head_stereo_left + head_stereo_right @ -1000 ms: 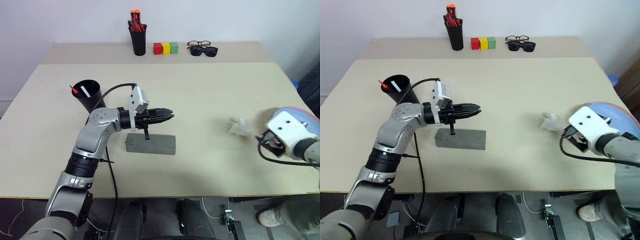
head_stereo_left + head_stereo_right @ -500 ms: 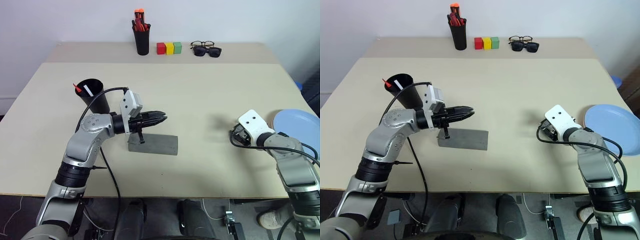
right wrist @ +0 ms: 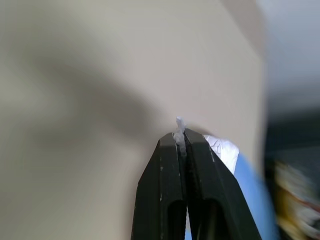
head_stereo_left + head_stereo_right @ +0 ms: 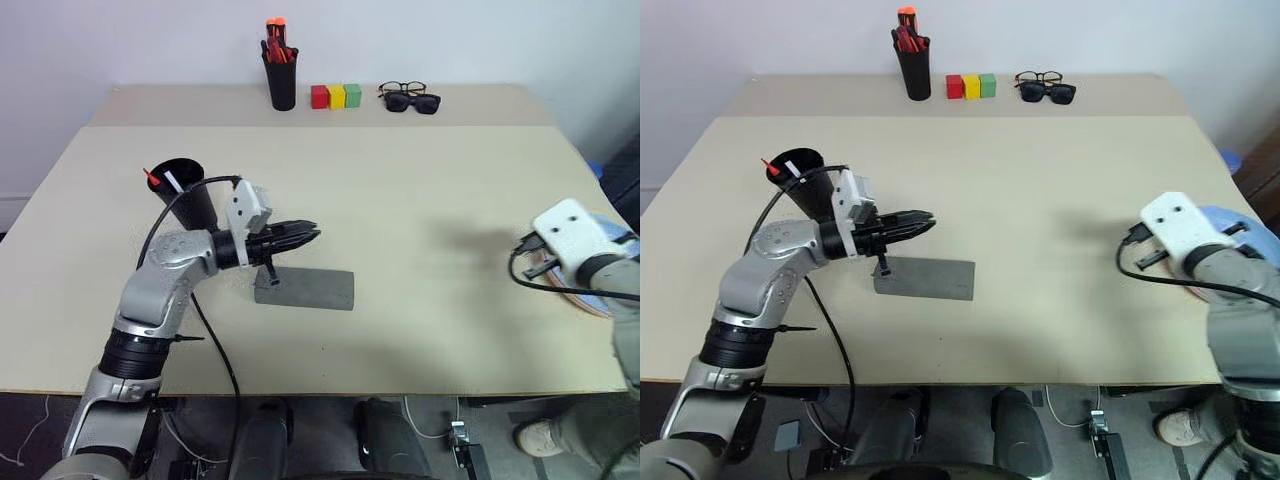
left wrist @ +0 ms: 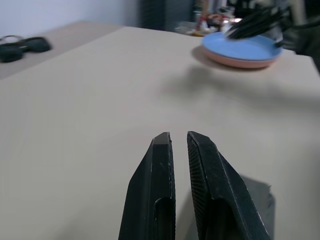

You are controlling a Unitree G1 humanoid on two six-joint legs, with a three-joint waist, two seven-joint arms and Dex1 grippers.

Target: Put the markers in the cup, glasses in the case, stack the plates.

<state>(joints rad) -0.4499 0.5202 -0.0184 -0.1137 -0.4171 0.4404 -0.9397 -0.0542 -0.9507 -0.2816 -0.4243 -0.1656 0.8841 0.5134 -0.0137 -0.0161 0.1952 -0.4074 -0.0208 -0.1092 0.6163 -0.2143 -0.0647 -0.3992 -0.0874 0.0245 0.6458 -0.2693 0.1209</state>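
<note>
**Tabletop tidy-up: two of three jobs appear done, both arms clear of the task items**

Markers [image 4: 170, 181]: standing in the cup [image 4: 190, 200] at the table's 9 o'clock. Plates: blue plate [image 5: 240, 46] sits on pink plate [image 5: 242, 61] at the 3 o'clock edge, so they are stacked. Case [image 4: 303, 288]: lid down, left of centre; the wire-rimmed glasses lie at the back of the table, so they are not inside. Left gripper [image 4: 305, 236]: fingers a bare slit apart with nothing between them; the case is close by at its 6 o'clock and the cup near at its 10 o'clock. Right gripper [image 3: 180, 136]: pressed shut, pinching a white scrap [image 3: 178, 123], just beside the plates. The glasses job seems left beyond that stray scrap.
</note>
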